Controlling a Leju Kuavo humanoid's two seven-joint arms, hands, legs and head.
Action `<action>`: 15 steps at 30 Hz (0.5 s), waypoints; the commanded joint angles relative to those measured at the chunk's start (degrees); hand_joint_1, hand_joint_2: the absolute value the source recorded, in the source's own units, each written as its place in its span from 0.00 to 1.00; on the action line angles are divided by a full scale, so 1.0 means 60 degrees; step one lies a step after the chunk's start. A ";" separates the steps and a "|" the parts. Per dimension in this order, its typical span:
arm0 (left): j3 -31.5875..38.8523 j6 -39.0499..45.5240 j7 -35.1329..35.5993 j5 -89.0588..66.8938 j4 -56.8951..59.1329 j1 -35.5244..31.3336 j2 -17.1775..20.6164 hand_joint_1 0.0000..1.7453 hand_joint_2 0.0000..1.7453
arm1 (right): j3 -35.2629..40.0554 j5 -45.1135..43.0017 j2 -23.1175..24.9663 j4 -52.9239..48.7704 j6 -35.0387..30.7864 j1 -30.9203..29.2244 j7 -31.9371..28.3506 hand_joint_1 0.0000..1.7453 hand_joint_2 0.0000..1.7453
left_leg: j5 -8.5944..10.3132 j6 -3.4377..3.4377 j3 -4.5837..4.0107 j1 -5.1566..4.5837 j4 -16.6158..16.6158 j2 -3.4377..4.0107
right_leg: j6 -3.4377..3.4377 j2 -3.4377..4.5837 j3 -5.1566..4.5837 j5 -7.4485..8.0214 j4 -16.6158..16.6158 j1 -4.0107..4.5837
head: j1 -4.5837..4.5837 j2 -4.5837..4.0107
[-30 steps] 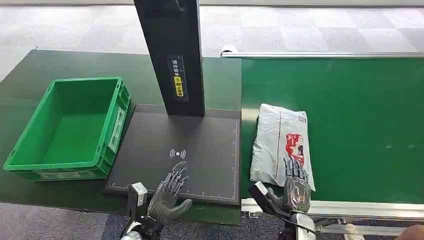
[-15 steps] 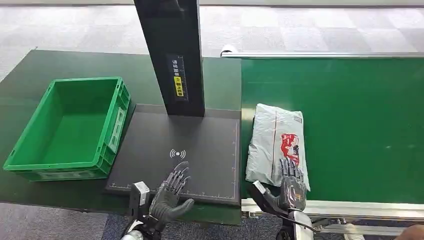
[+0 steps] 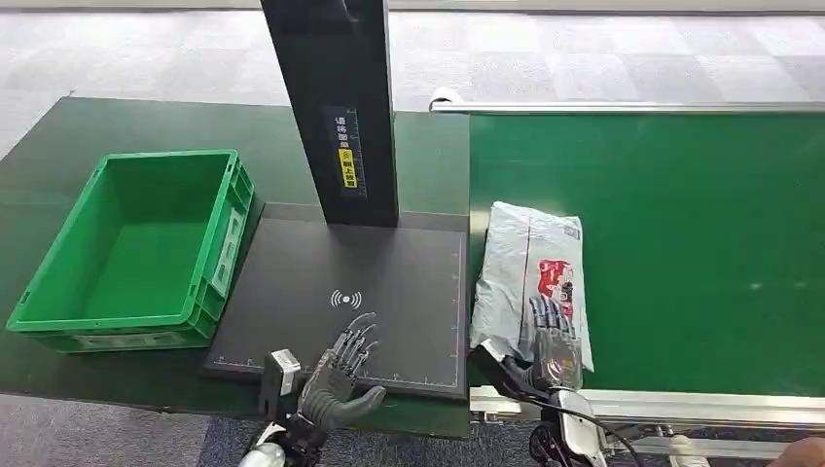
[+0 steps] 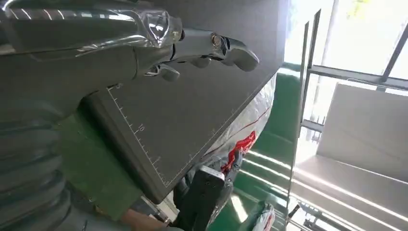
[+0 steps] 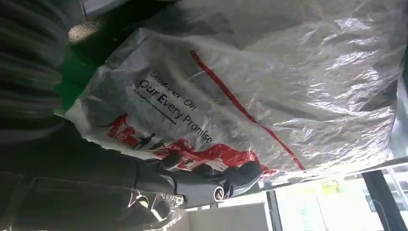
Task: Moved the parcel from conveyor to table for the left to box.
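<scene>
The grey plastic parcel (image 3: pixel 525 258) with a red print lies on the green conveyor (image 3: pixel 700 243), close to its left edge. My right hand (image 3: pixel 551 345) lies flat on the parcel's near end with its fingers spread on top and the thumb out to the side. The right wrist view shows those fingers (image 5: pixel 211 175) lying on the crinkled parcel (image 5: pixel 288 72). My left hand (image 3: pixel 336 375) hovers open over the front edge of the black scan pad (image 3: pixel 389 277), holding nothing. In the left wrist view, the left hand (image 4: pixel 144 48) is above the pad (image 4: pixel 202 96), with the parcel (image 4: pixel 245 137) beyond.
An empty green crate (image 3: pixel 58 316) stands on the dark table to the left of the pad. A black post (image 3: pixel 336 107) rises from the pad's far edge. A metal rail (image 3: pixel 681 404) runs along the conveyor's near side.
The parcel has slid left toward the pad and turned slightly, with my right hand moving left along with it. My left hand has shifted a little to the right.
</scene>
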 commanded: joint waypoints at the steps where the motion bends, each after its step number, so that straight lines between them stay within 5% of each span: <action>1: -0.0277 -0.0107 0.0122 -0.0026 0.0619 -0.0079 0.0250 0.00 1.00 | 0.0154 0.0113 -0.0074 0.1045 0.0056 -0.0482 0.0069 0.00 1.00 | 0.0005 0.0002 0.0014 -0.0005 -0.0014 -0.0003 | 0.0001 0.0007 0.0012 0.0005 -0.0012 -0.0005 | 0.0000 0.0000; 10: -0.0357 -0.0147 0.0125 -0.0062 0.0797 -0.0225 0.0238 0.00 1.00 | 0.0084 -0.0051 0.0022 0.1192 0.0273 -0.0639 -0.0037 0.00 1.00 | 0.0009 0.0001 0.0017 -0.0003 -0.0017 -0.0005 | 0.0000 0.0009 0.0017 0.0010 -0.0017 -0.0003 | 0.0000 0.0000; 11: -0.0357 -0.0147 0.0125 -0.0062 0.0797 -0.0225 0.0238 0.00 1.00 | 0.0084 -0.0051 0.0022 0.1192 0.0273 -0.0639 -0.0037 0.83 1.00 | 0.0005 0.0001 0.0017 -0.0003 -0.0013 -0.0003 | 0.0000 0.0007 0.0015 0.0005 -0.0010 -0.0004 | 0.0000 0.0000; 12: -0.0362 -0.0151 0.0111 -0.0068 0.0810 -0.0243 0.0254 0.00 1.00 | 0.0092 -0.0054 0.0005 0.1177 0.0270 -0.0612 -0.0091 1.00 1.00 | 0.0009 0.0002 0.0020 -0.0004 -0.0019 -0.0007 | 0.0000 0.0008 0.0017 0.0007 -0.0015 -0.0004 | 0.0000 0.0000; 15: -0.0357 -0.0144 0.0095 -0.0076 0.0825 -0.0303 0.0265 0.00 1.00 | 0.0114 -0.0015 -0.0003 0.1156 0.0301 -0.0645 -0.0038 1.00 1.00 | 0.0005 0.0001 0.0015 -0.0003 -0.0012 -0.0006 | 0.0000 0.0004 0.0015 0.0005 -0.0010 -0.0003 | 0.0000 0.0000</action>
